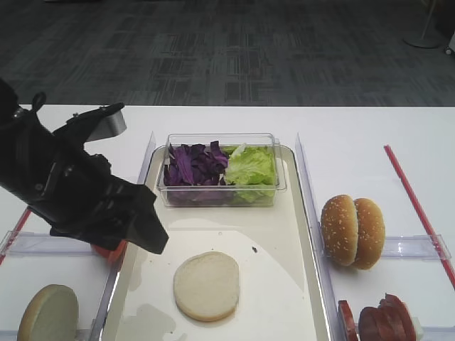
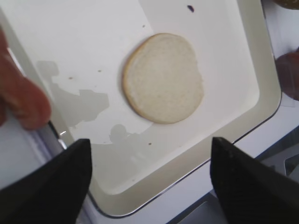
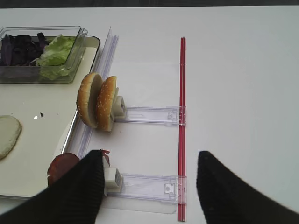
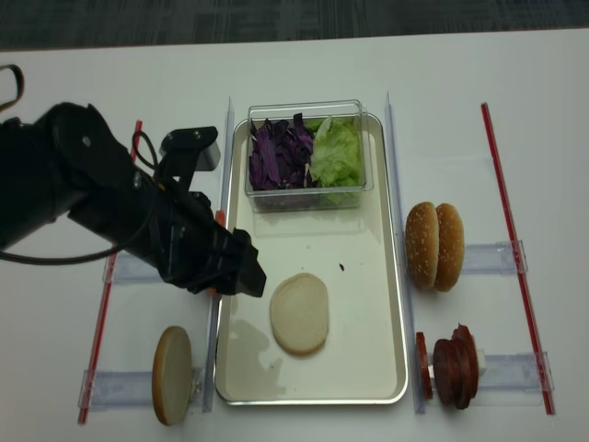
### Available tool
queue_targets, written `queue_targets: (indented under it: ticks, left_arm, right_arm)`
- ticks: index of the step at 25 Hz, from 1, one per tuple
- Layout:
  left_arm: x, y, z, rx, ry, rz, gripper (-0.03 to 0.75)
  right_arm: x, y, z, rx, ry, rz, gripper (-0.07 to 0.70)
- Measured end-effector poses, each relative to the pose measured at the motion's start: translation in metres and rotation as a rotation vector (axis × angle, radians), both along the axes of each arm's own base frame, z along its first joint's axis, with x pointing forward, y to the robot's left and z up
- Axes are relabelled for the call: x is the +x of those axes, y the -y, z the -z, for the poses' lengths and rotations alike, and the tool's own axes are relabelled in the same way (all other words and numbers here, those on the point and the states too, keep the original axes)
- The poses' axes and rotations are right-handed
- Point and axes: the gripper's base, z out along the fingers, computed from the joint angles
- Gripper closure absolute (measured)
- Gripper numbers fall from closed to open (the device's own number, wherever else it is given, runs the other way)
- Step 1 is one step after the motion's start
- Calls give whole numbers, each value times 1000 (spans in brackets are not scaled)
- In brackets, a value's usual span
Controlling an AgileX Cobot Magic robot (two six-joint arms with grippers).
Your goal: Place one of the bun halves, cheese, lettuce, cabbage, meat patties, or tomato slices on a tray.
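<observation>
A pale bun half lies flat on the cream tray, in its near half. My left gripper hangs open over the tray's near left rim, short of that bun half, with nothing between its fingers. From above, the left gripper shows as a black mass beside the tray. A clear tub at the tray's far end holds purple cabbage and lettuce. Meat patties stand in a right-hand rack. My right gripper is open, short of that rack.
Two sesame buns stand on edge in a clear rack right of the tray. Another bun half stands in a rack at the near left. Tomato slices sit close under the left arm. Red strips run along the table.
</observation>
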Motion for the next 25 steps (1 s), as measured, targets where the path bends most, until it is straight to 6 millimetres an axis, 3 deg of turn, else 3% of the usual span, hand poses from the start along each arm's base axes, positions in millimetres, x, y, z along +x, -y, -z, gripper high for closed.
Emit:
queue_targets:
  ticks: [13,17,25]
  left_arm:
    - [5,-32,7,177,-14,-15,227]
    - [1,-40,-2,240,36,-11,227]
    - [-6,-83,-22,329,72,-130,233]
  right_arm:
    - [0,0,0,0,0,0,168]
    - [0,0,0,0,0,0,168]
    - [0,0,0,0,0,0,168]
